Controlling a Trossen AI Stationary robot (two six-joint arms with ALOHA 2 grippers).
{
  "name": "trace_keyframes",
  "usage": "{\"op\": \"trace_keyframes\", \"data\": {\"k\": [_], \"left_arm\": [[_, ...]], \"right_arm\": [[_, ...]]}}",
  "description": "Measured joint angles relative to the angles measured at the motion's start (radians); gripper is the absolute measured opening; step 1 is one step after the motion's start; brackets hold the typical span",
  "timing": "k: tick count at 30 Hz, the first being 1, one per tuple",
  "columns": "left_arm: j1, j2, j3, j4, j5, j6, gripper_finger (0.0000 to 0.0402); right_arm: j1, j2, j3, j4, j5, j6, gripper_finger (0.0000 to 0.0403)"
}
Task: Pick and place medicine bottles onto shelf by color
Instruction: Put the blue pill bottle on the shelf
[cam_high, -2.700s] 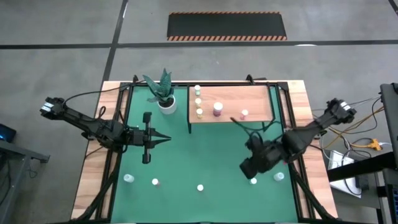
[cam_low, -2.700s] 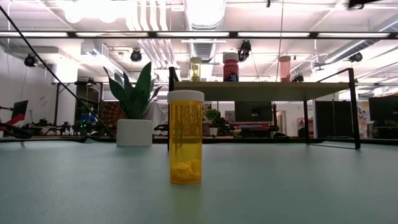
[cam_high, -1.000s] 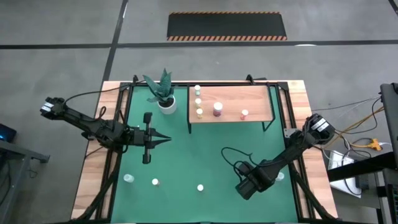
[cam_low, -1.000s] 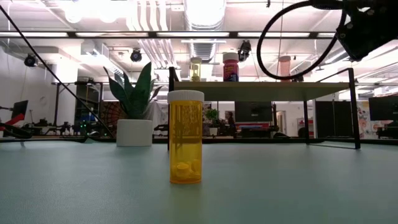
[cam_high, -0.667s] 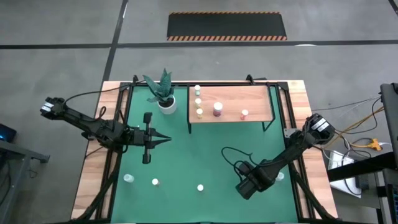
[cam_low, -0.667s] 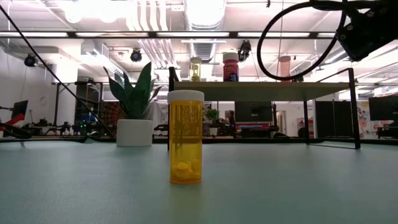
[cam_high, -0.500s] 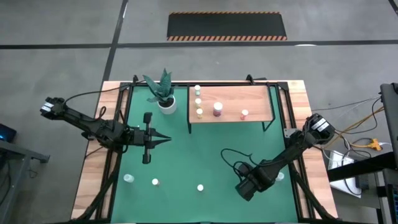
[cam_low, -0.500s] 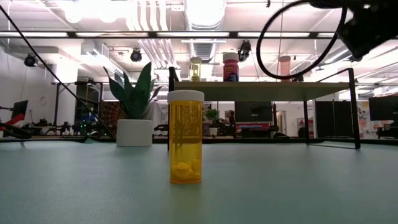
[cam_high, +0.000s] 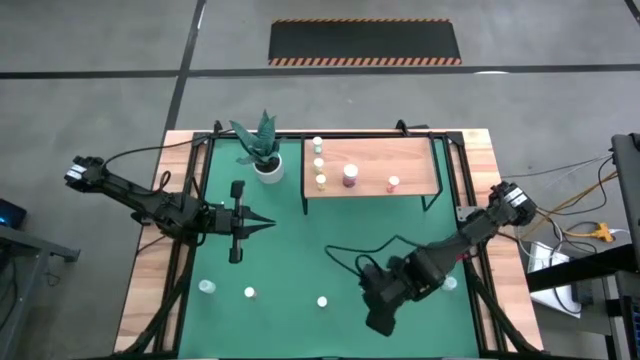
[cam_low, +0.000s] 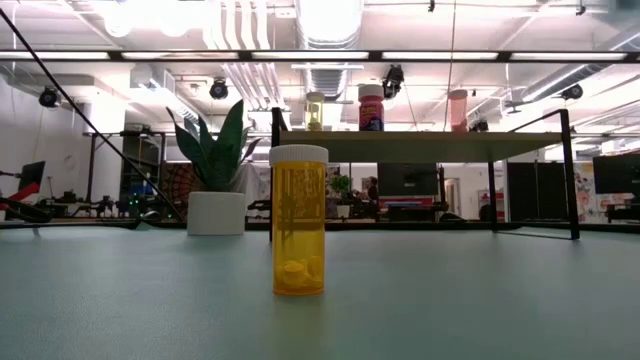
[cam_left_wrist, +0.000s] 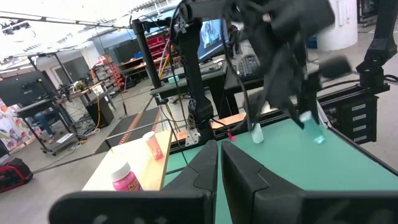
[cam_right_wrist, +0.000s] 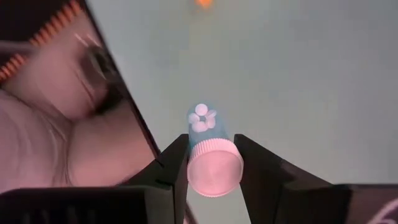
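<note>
My right gripper (cam_right_wrist: 211, 155) hangs over the mat's near right part (cam_high: 383, 305), shut on a teal medicine bottle (cam_right_wrist: 204, 121) with a white cap; the left wrist view shows that bottle (cam_left_wrist: 311, 127) below the arm. The shelf (cam_high: 410, 160) stands at the far side with yellow bottles (cam_high: 319, 162), a magenta one (cam_high: 349, 176) and a pink one (cam_high: 393, 183) upright on it. A teal (cam_high: 207, 287), a pink (cam_high: 249, 293) and an orange bottle (cam_low: 298, 220) stand on the mat. My left gripper (cam_high: 266, 226) waits shut at mid-left. My right gripper pinches the teal bottle between its two fingers (cam_right_wrist: 176, 158) at the white cap (cam_right_wrist: 214, 169). The fingers slant down from above. The bottle hangs tilted below them, its bottom toward the mat, lifted clear of the table.
A potted green plant (cam_high: 262, 150) stands left of the shelf. Another teal bottle (cam_high: 449, 284) stands on the mat by the right arm. Black frame rails (cam_high: 190, 240) run along the mat's sides. Green mat (cam_high: 300, 250) lies bare between the arms.
My right gripper has shifted toward the table's near edge. The teal bottle has come off the mat with it. The left arm has kept still.
</note>
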Motion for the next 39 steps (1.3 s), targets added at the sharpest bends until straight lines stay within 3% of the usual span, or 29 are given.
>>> {"op": "trace_keyframes", "data": {"k": [10, 17, 21, 30, 39], "left_arm": [[0.000, 0.000, 0.000, 0.000, 0.000, 0.000, 0.0004], [0.000, 0.000, 0.000, 0.000, 0.000, 0.000, 0.0004], [0.000, 0.000, 0.000, 0.000, 0.000, 0.000, 0.0004], [0.000, 0.000, 0.000, 0.000, 0.000, 0.000, 0.0004], [0.000, 0.000, 0.000, 0.000, 0.000, 0.001, 0.0004]], "right_arm": [[-0.175, 0.000, 0.345, -0.178, 0.198, -0.327, 0.0106], [-0.364, 0.000, 0.547, -0.361, 0.341, -0.545, 0.0103], [-0.496, -0.002, 0.603, -0.405, 0.370, -0.629, 0.0098], [-0.842, -0.002, 0.592, -0.525, 0.356, -0.719, 0.0096], [-1.111, 0.038, 0.529, -0.527, 0.130, -0.803, 0.0095]]}}
